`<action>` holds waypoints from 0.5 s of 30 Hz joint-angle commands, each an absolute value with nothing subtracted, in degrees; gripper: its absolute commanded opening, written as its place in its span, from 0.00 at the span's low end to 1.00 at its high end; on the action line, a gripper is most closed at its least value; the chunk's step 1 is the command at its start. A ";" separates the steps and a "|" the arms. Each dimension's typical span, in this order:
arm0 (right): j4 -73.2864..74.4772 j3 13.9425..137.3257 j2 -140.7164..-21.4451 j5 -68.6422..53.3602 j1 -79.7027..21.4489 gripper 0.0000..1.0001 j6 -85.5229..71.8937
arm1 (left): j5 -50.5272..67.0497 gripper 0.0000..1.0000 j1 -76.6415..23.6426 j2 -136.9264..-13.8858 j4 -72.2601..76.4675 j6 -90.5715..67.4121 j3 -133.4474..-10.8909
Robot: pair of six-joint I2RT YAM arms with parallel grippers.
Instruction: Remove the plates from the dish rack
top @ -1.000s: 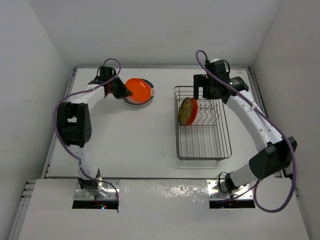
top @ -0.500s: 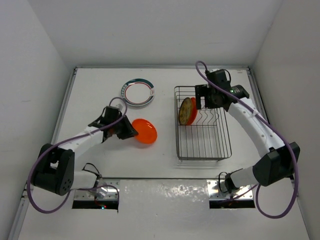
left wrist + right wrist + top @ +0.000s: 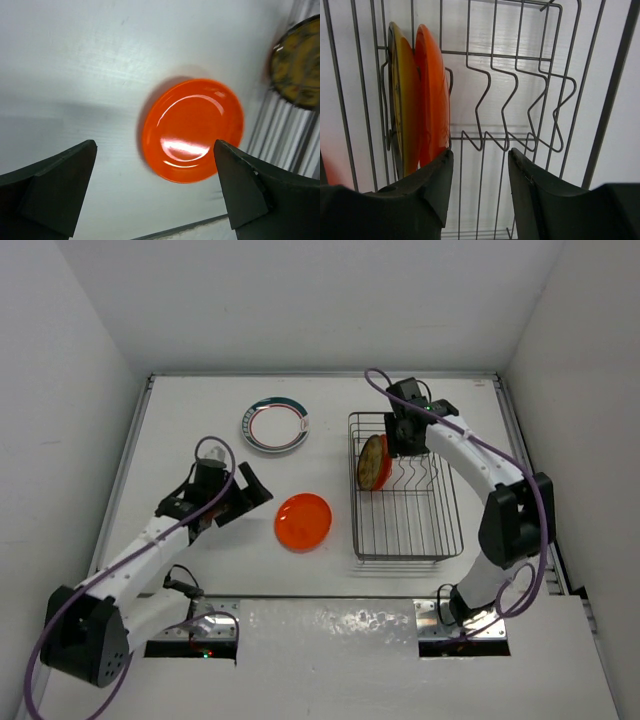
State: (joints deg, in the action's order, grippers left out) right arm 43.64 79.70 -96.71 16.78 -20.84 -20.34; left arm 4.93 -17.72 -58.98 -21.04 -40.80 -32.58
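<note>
Left claw (image 3: 154,144) hangs spread wide and empty, the orange plate (image 3: 192,130) flat on the tabletop (image 3: 75,60) just ahead, apparently set down clear of the rack (image 3: 410,520). Right claw (image 3: 480,152), half-spread and gripping nothing, hovers with two plates (image 3: 430,90) beside its left finger, propped upright by tines (image 3: 492,75).

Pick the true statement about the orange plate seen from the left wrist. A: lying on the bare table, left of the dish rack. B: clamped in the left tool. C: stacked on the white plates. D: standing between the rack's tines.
A: the orange plate lies flat on the table, left of the dish rack, with the open left tool clear of it.
</note>
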 commanded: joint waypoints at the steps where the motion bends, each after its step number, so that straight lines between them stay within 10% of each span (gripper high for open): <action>1: 41.13 83.67 -98.52 18.81 -21.44 0.46 -21.88 | -2.17 1.00 -18.37 -53.71 -26.27 -38.24 -39.53; 15: 41.66 85.51 -94.13 26.99 -23.03 0.46 -24.44 | -0.62 1.00 -18.37 -53.52 -27.95 -34.19 -39.29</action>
